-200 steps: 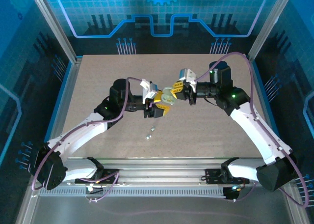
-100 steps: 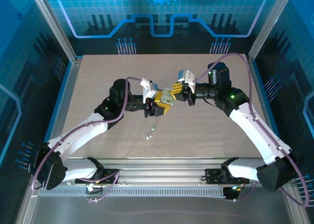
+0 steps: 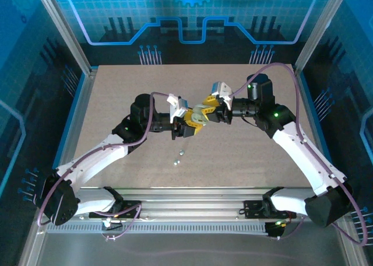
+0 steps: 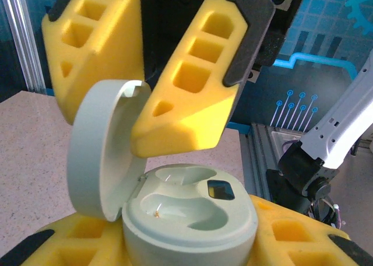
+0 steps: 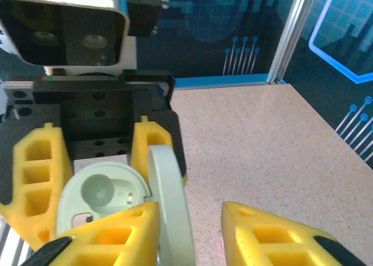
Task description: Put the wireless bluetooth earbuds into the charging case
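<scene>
One pale mint round plastic charging case was held above the middle of the speckled beige surface, pinched at its base between the yellow foam pads of the left gripper. Its hinged lid stood open and upright. The base showed two moulded wells and one small dark rectangular window; any writing on it was too small to tell. The right gripper was spread, its two yellow pads on either side of the lid, one just beside it and the other apart. Two tiny pale pebble-like earbuds lay close together on the surface, between the grippers and the near edge.
</scene>
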